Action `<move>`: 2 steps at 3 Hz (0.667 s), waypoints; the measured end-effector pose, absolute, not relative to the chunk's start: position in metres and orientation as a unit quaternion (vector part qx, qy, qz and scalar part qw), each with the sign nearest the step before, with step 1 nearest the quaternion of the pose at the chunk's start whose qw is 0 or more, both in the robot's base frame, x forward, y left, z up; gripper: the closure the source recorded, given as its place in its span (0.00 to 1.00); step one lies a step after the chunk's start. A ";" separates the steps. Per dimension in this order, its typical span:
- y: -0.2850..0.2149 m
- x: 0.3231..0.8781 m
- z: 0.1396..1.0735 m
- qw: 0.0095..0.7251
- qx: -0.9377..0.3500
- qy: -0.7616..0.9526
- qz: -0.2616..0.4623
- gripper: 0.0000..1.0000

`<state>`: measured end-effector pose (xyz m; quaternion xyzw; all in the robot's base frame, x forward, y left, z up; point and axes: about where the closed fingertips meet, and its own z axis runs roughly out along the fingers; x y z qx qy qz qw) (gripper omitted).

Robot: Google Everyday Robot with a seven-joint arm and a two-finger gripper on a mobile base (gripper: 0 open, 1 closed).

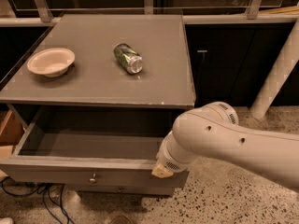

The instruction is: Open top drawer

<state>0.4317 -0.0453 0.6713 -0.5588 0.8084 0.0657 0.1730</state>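
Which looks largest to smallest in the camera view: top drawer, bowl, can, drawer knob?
1. top drawer, pulled open
2. bowl
3. can, lying on its side, clearly smaller than the bowl
4. knob on the drawer front

The pincer sits at the drawer's right front edge, largely hidden behind the arm.

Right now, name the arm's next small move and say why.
Likely back the gripper off the top drawer rather than pull further. The drawer stands far out, its grey inside open to view, and the gripper sits at the front edge's right end, mostly hidden under the arm.
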 end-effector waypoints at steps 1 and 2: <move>-0.050 0.426 0.715 0.238 -0.551 0.800 0.007 0.97; -0.047 0.428 0.730 0.250 -0.554 0.794 -0.003 0.75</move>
